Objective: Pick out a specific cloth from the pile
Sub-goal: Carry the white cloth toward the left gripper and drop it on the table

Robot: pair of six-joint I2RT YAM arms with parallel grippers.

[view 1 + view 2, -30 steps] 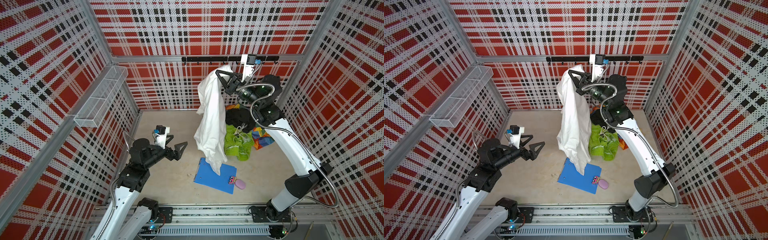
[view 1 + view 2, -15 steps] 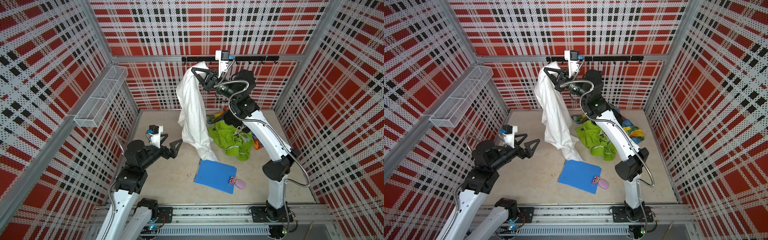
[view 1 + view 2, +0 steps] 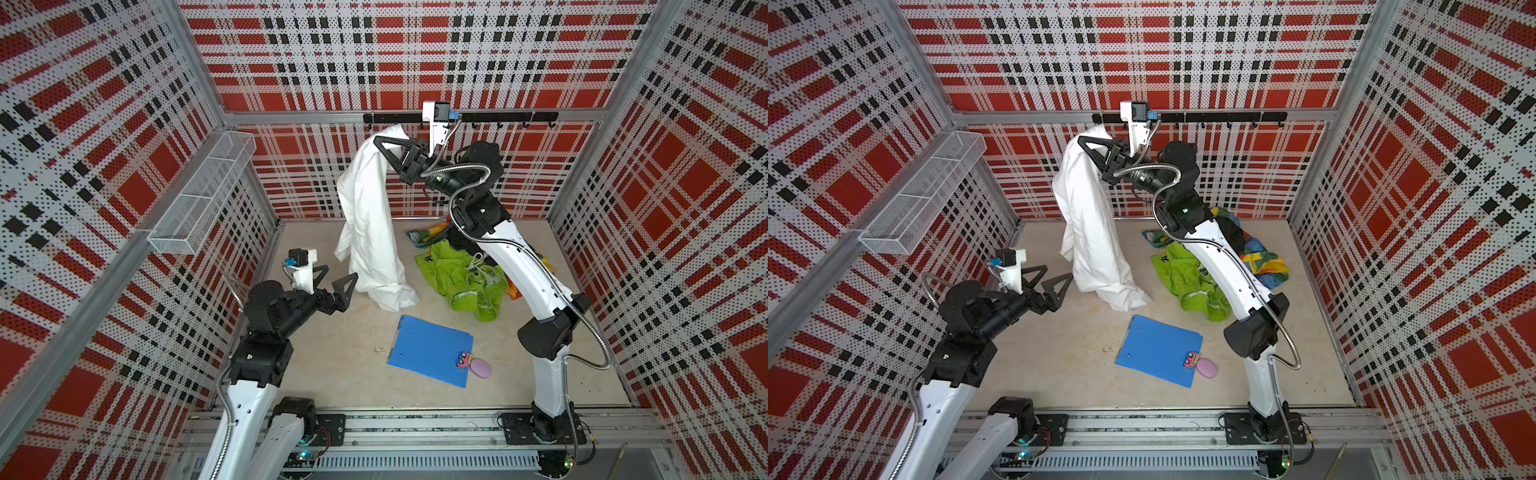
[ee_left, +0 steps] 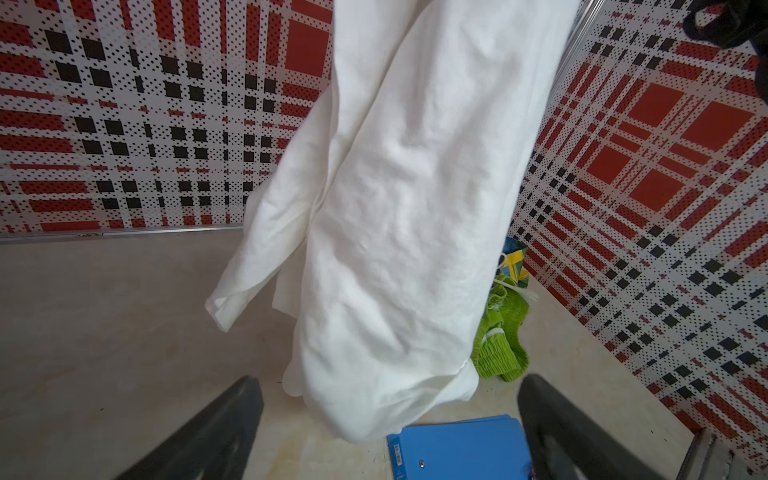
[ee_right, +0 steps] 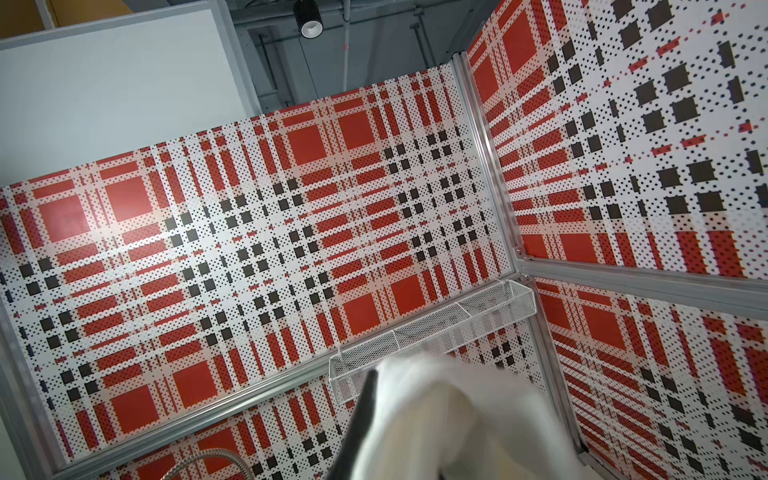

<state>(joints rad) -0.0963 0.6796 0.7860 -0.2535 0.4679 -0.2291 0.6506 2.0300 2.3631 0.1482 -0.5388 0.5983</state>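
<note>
The cloth [image 3: 370, 216] [image 3: 1090, 224], plain white and soft, hangs in a long crumpled drape high above the desk [image 3: 332, 353], clear of the pile [image 3: 461, 270] and to its left in both top views. Its top bunches at the right pincer [image 3: 380, 143] [image 3: 1081, 143], whose fingers are pressed together on the fabric, up near the black hook rail [image 3: 498, 117] on the back wall. In the right wrist view the cloth [image 5: 457, 415] billows pale over one dark finger, with the wire basket [image 5: 432, 332] on the wall behind it. The lower end reaches down close to the desk; whether it touches cannot be told. A loose flap sticks out on the cloth's left side partway down. The left pincer [image 3: 337, 274] [image 3: 1055, 272] hovers just beside the lower part of the cloth, fingers spread wide and holding nothing; in the left wrist view the cloth [image 4: 399, 232] fills the space ahead of that pincer [image 4: 388, 380]. The pile lies on the desk under the right arm: a lime-green garment [image 3: 1196, 274] with white drawstrings, a black cloth [image 3: 1231, 232] and a rainbow fabric [image 3: 1264, 257]. Nearer the front, a blue clipboard [image 3: 430, 355] lies flat.
</note>
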